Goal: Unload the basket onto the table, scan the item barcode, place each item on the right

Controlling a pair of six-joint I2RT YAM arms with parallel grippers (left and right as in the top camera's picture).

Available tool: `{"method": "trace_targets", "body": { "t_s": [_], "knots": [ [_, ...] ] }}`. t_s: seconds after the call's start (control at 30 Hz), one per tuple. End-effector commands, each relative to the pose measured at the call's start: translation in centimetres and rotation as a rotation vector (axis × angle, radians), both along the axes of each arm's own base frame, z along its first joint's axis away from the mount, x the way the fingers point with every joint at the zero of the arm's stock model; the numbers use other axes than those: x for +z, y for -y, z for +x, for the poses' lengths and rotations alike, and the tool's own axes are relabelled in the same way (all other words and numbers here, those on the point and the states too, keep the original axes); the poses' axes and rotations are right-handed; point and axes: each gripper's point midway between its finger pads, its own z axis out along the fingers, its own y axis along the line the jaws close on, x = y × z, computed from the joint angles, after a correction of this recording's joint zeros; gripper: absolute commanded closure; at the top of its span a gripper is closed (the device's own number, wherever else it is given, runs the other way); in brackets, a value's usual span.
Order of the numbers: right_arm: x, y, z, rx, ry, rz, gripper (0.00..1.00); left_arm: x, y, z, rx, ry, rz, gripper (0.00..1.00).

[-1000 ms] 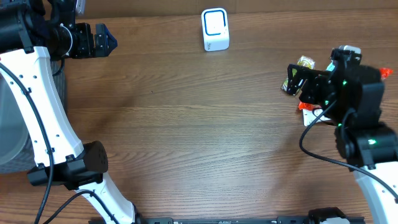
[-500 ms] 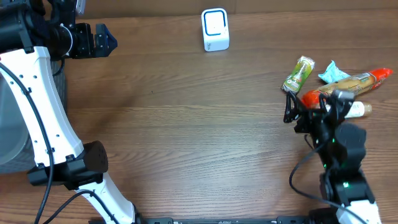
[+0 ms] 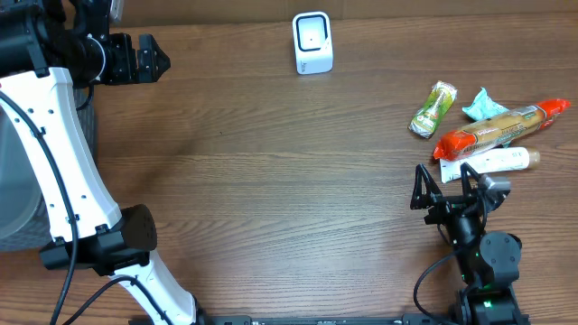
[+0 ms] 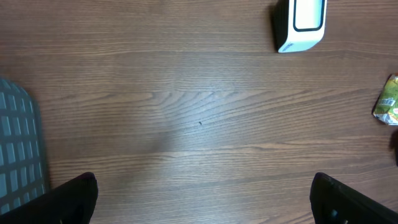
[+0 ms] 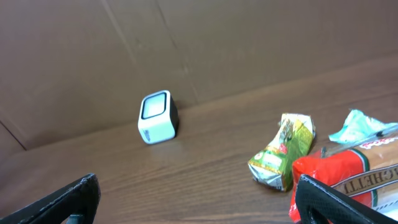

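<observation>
While my right gripper (image 3: 442, 181) stood with both jaws spread wide and nothing between them, it sat low over the table (image 3: 289, 199) near the front edge on the right side, pointing toward the back. The items lay just beyond its fingertips and apart from them. A white tube (image 3: 488, 162) was nearest, a long red package (image 3: 501, 129) lay against the tube's far side, and a teal wrapper (image 3: 483, 103) and a green packet (image 3: 433, 108) lay farther back. In the right wrist view the green packet (image 5: 281, 152) lay ahead and right of centre, and the red package (image 5: 348, 180) ran partly behind my right finger (image 5: 336, 202). The white scanner (image 3: 312, 42) stood upright at the back edge of the table, well apart from the items and to their left. My left gripper (image 3: 155, 56) was likewise fully open and empty, held at the back left corner, well apart from every item. Its wrist view showed the scanner (image 4: 300, 25) at upper right, the green packet (image 4: 388, 101) at the right border and a grey basket (image 4: 18, 149) at the left.
</observation>
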Motion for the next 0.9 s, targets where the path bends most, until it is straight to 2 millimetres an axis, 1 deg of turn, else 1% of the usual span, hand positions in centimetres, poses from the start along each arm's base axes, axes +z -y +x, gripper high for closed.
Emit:
{"method": "trace_targets", "body": {
  "t_s": [0.0,0.17,0.3,0.47,0.7,0.77,0.87],
  "knots": [
    [0.5,0.6,-0.7,-0.027,0.055,-0.003,0.0,-0.3,0.5,0.3,-0.017,-0.005,-0.012,0.0],
    [0.0,0.7,-1.3,-0.03,0.044,-0.004,0.0,-0.3,0.5,0.3,-0.017,-0.005,-0.012,0.0],
    [-0.2,0.7,-1.5,-0.03,0.035,-0.005,0.0,-0.3,0.5,0.3,-0.017,-0.005,-0.012,0.0],
    [-1.0,0.7,-1.7,-0.03,0.002,-0.008,0.0,-0.3,0.5,0.3,-0.017,-0.005,-0.012,0.01],
    [-1.5,1.2,-3.0,-0.045,-0.007,-0.009,0.0,-0.3,0.5,0.3,-0.017,-0.005,-0.012,0.01],
    [-0.6,1.5,-3.1,-0.056,0.031,-0.006,0.0,-0.3,0.5,0.3,-0.017,-0.005,-0.012,0.0],
    [-0.7,1.8,-3.1,-0.066,0.028,-0.006,0.0,-0.3,0.5,0.3,-0.017,-0.005,-0.012,0.01]
  ]
}}
